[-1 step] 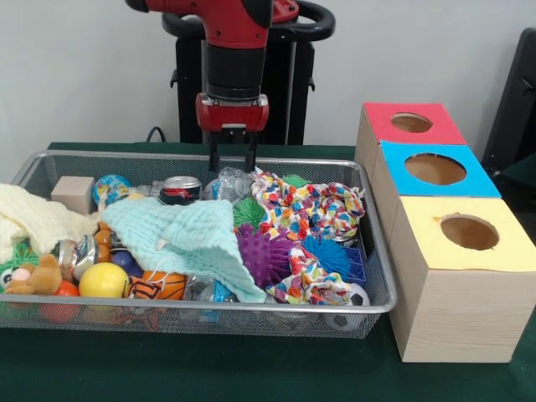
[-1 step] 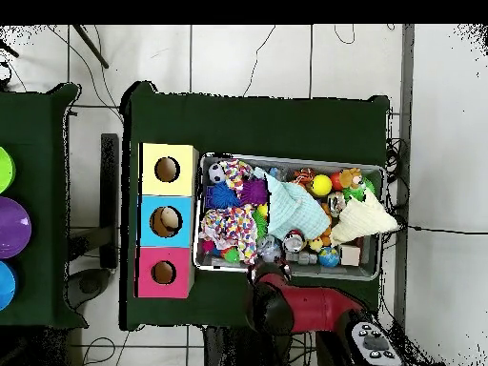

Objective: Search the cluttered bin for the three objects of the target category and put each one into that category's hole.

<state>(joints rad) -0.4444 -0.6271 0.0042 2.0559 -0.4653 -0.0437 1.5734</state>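
wall (image 1: 84,75): pale grey | floor (image 2: 248,57): white tiles (cables trailing)

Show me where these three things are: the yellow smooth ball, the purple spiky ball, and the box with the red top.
yellow smooth ball (image 1: 104,280), front view, centre of its face.
purple spiky ball (image 1: 263,256), front view, middle of its spikes.
box with the red top (image 1: 378,126), front view, red surface left of the hole.

Green table (image 1: 251,368) carries a wire bin (image 1: 368,251) and 3 boxes (image 1: 456,285).

A mint cloth (image 1: 188,239) with a waffle texture, a purple spiky ball (image 1: 264,255), a multicoloured confetti-print cloth (image 1: 314,209), a yellow ball (image 1: 104,280), a dark green counter (image 1: 209,368).
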